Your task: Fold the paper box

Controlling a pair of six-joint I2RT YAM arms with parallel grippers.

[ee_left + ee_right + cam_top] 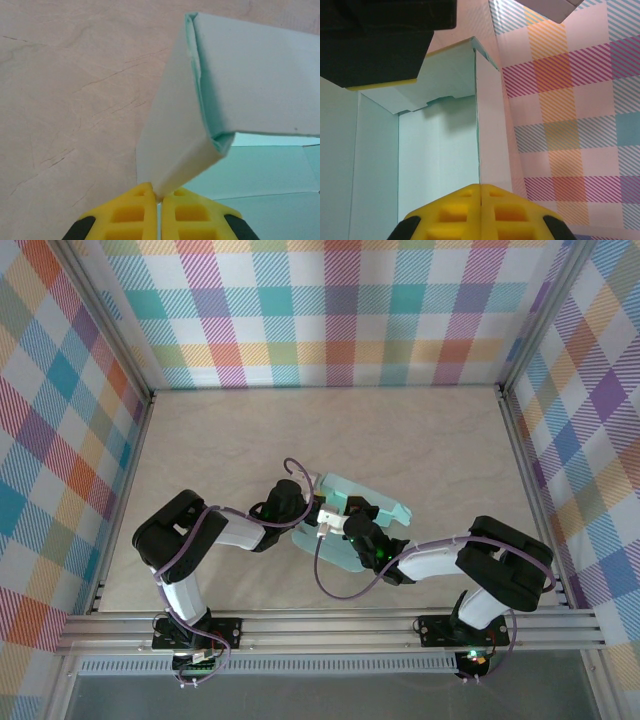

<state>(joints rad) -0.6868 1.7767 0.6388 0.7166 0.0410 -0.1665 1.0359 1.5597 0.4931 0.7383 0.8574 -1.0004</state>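
A pale mint-green paper box [385, 502], partly folded, is lying near the middle of the table [230, 440], just toward 3 o'clock of centre. The two arms are reaching in from 7 and 5 o'clock. The left fingers [150, 200] are pinching shut on the bottom corner of a raised flap that is leaning toward 1 o'clock. The right fingers [470, 197] are closed tight on the lower edge of an upright card panel, with the plaid backdrop [570, 125] at 3 o'clock.
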